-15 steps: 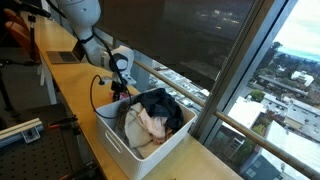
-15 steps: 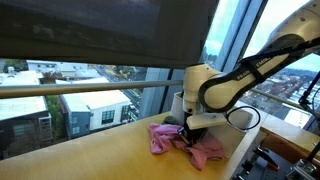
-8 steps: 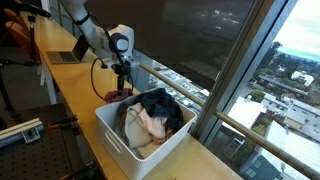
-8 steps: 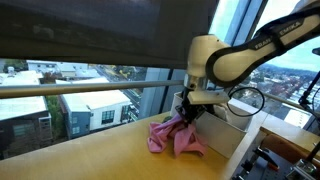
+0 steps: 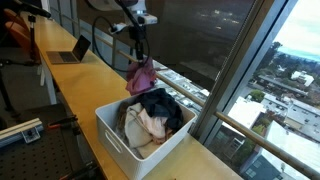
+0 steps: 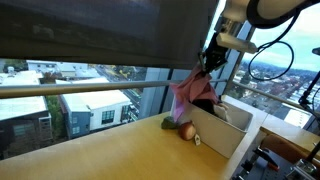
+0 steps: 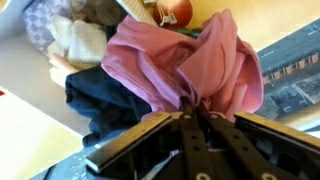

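We saw the crumpled pink fabric cloth hanging in soft, bunched folds with its loose ends drooping, in the air over one edge of the white rectangular plastic bin. The black Robotiq gripper pinched the cloth's gathered top. Dark and cream clothes filled the bin. Just beside the bin sat a small reddish round object.

High-rise office, long desk, laptop, city-view windows
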Controlling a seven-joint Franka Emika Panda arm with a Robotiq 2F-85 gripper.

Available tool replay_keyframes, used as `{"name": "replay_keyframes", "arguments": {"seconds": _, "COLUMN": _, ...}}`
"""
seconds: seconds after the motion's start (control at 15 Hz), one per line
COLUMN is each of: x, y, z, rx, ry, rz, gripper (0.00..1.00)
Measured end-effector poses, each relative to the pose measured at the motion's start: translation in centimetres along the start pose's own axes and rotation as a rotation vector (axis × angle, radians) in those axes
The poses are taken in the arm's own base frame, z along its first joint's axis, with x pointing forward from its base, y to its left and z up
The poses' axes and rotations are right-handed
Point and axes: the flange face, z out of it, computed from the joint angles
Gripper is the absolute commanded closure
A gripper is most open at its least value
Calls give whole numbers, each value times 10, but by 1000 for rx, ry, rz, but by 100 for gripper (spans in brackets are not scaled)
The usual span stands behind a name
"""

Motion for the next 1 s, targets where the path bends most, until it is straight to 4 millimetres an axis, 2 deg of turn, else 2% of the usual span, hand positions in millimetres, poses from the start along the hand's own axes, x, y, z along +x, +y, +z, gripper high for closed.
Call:
{"name": "replay_keyframes", "arguments": {"seconds": 0.13, "x": 25, "y": 39, "z": -37, "rx": 4, "ry": 36, "rz": 67, "gripper": 98}}
{"name": "replay_keyframes", "arguments": {"seconds": 0.27, "x": 45, "y": 81, "z": -62, "rx": -5, "ry": 52, "rz": 127, "gripper": 98}}
{"name": "replay_keyframes", "arguments": {"seconds": 0.4, "x": 54, "y": 117, "z": -61, "rx": -28, "ry": 45, "rz": 174, "gripper": 98}}
{"name": "replay_keyframes", "arguments": {"seconds": 0.53, "x": 53, "y": 139, "z": -36, "rx": -63, "ry": 9, "rz": 204, "gripper": 98}}
{"name": "replay_keyframes", "arguments": {"seconds": 0.6, "x": 50, "y": 146, "z": -19, "rx": -83, "ry": -17, "rz": 210, "gripper": 69}}
{"name": "replay_keyframes", "arguments": {"seconds": 0.67, "x": 45, "y": 150, "z": -1, "rx": -98, "ry": -39, "rz": 210, "gripper": 68}}
{"name": "replay_keyframes", "arguments": {"seconds": 0.87, "x": 32, "y": 149, "z": 46, "rx": -137, "ry": -99, "rz": 199, "gripper": 46}}
{"name": "replay_keyframes", "arguments": {"seconds": 1.0, "x": 29, "y": 146, "z": 61, "rx": -152, "ry": -119, "rz": 196, "gripper": 34}}
